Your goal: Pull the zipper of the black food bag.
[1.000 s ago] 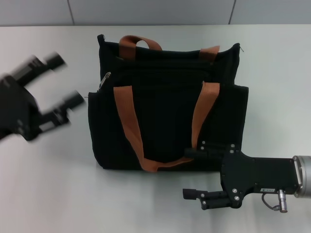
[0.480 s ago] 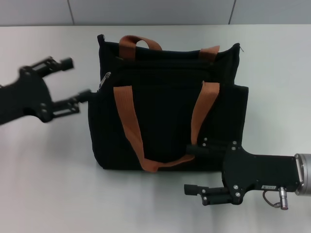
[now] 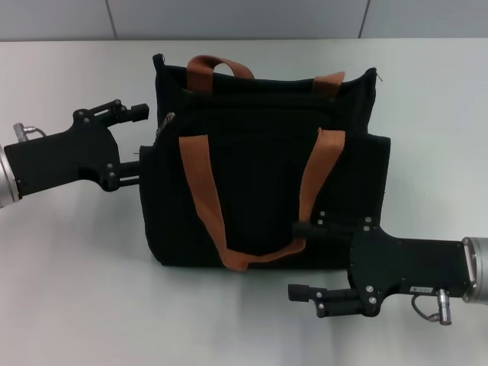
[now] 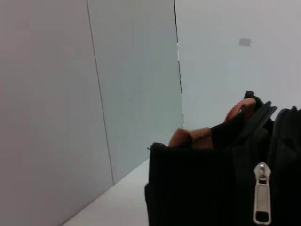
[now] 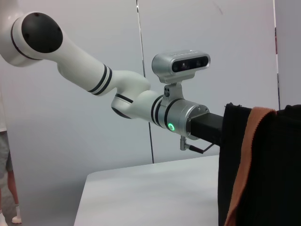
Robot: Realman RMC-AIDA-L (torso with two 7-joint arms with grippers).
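Left gripper (image 3: 142,143), spread, beside the zipper (image 3: 165,122), ready to pinch; right gripper (image 3: 299,259), spread, at the bag's near edge.

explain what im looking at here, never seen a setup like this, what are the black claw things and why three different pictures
This is a two-armed robot, photographed at one moment by three cameras. The wide picture comes from its head, looking down at a pale table. The other two come from cameras on its wrists.

On the table lies a black food bag with rust-brown handles. The claw things are the robot's hands. The left gripper sits at the bag's left edge, jaws open, close to the silver zipper tab, which its wrist camera shows hanging near. The right gripper is at the bag's near edge, jaws open, one finger over the fabric. Nothing is held yet. The right wrist picture looks across at the other arm.
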